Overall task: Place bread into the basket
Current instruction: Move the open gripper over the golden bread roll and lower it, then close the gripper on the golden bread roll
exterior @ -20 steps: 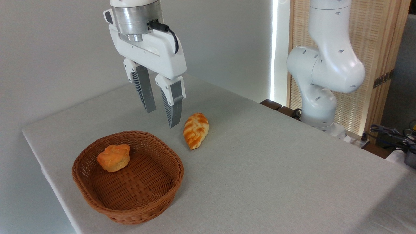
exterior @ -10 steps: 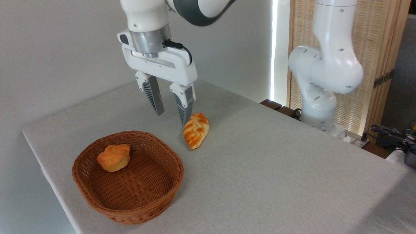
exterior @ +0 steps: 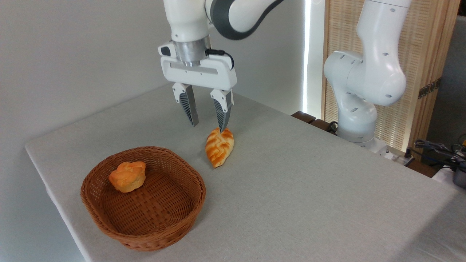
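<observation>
**A:** Camera view first: your gripper (exterior: 208, 127) hangs with its fingers spread and nothing between them, above the far tip of the bread (exterior: 219, 146). The bread lies flat on the table (exterior: 309, 189), just beside the basket (exterior: 143, 198) and outside it.

**B:** So where should you bring it down?

**A:** You look off-centre. The right finger overlaps the loaf's far point; the left one sits clear of it. I'd say shift toward the loaf's middle so the fingers straddle its narrow width, then lower until they flank the crust.

**B:** Anything to watch at the basket?

**A:** A small bun (exterior: 127, 176) already sits at its far left side. You'd do well to aim for the bare weave on the near right and clear the thick rim.
</observation>
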{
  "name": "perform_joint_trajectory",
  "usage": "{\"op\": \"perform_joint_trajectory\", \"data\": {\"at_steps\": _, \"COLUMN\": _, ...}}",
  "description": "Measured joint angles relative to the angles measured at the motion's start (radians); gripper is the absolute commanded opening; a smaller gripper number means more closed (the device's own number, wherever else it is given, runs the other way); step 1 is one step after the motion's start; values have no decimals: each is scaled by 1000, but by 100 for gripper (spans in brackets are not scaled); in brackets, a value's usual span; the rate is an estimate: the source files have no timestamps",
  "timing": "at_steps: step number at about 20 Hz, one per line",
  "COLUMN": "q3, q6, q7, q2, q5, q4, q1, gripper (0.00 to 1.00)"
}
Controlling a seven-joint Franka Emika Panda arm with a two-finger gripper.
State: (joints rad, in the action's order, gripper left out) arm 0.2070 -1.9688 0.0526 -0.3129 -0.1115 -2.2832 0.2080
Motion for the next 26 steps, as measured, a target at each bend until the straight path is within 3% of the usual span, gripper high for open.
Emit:
{"op": "perform_joint_trajectory", "data": {"at_steps": 5, "q3": 48, "q6": -85, "q7": -6, "q2": 9, "q5": -4, "q4": -100, "q1": -1, "gripper": 100}}
{"op": "perform_joint_trajectory", "data": {"at_steps": 12, "q3": 51, "q6": -98, "q7": -6, "q2": 11, "q5": -4, "q4": -129, "q1": -4, "gripper": 100}}
{"op": "perform_joint_trajectory", "data": {"at_steps": 16, "q3": 69, "q6": -148, "q7": -6, "q2": 14, "q5": -4, "q4": -158, "q1": -5, "gripper": 43}}
{"op": "perform_joint_trajectory", "data": {"at_steps": 26, "q3": 73, "q6": -168, "q7": -2, "q2": 15, "q5": -4, "q4": -163, "q1": -6, "gripper": 27}}
